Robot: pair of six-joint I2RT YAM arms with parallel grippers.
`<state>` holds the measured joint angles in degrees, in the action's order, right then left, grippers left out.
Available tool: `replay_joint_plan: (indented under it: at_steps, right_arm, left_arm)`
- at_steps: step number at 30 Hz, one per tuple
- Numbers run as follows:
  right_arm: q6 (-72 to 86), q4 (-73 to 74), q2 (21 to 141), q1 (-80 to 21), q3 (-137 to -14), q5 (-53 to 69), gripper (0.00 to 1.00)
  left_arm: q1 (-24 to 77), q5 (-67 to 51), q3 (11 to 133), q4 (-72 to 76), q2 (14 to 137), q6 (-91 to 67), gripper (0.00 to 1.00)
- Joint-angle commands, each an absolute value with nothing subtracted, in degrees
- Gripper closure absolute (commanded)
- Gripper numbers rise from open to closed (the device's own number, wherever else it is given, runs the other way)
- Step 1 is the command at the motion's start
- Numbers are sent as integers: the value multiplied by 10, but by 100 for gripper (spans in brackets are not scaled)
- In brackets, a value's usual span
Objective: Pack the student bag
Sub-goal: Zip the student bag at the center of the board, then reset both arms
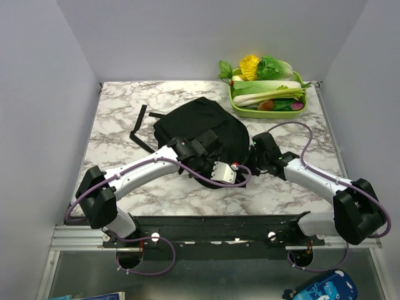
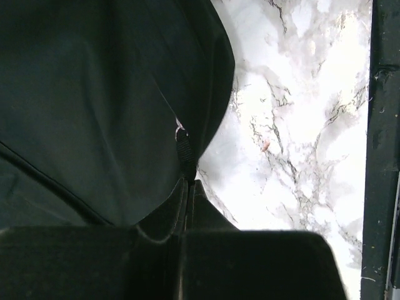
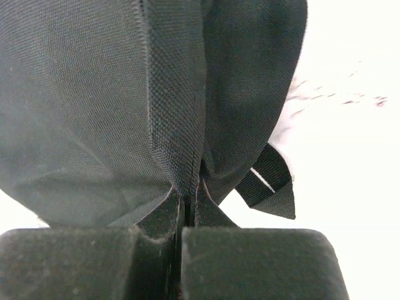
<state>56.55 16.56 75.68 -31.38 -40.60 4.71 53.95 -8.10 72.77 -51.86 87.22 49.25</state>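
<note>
The soft black student bag [image 1: 200, 128] lay slumped on the counter [image 1: 119, 119]; limp fabric, likely to sag when lifted; left end effector [image 2: 188, 190] pinched the zipper pull and right end effector [image 3: 187, 203] a fold near its edge.

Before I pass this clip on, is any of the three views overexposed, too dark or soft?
Top external: evenly lit and sharp, though the student bag is a near-featureless black mass. Left wrist: bag fabric underexposed, marble table bright but its veins readable. Right wrist: fabric weave crisp, table blown out to white on the right.
</note>
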Motion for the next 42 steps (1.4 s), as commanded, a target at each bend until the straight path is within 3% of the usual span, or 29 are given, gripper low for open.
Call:
replay_joint_plan:
  at_steps: [1,11,19,21,27,35,36,37,41,42]
  right_arm:
    - [480,206,751,-262,-399,4,100]
    - [398,224,779,-216,-453,-26,99]
    - [395,178,788,-235,-440,53,98]
    - [395,171,796,-255,-442,57,98]
    - [395,163,829,-317,-470,68,99]
    - [395,168,836,-346,-497,76,96]
    - [393,178,832,-346,-497,75,79]
    - [385,183,828,-346,-497,69,69]
    - [360,208,783,-345,-486,38,40]
    - [354,214,763,-346,-483,37,31]
  left_arm:
    - [531,-55,714,-541,846,504,100]
    - [442,24,660,-483,825,503,100]
    - [419,-62,701,-492,827,461,99]
    - [424,-81,714,-496,831,435,91]
    - [425,-158,750,-529,846,403,82]
    - [425,-166,713,-542,824,399,83]
    - [425,-167,711,-541,822,396,78]
    - [424,-163,710,-535,819,390,71]
    - [392,-170,728,-513,807,343,44]
    - [381,-176,734,-506,808,309,6]
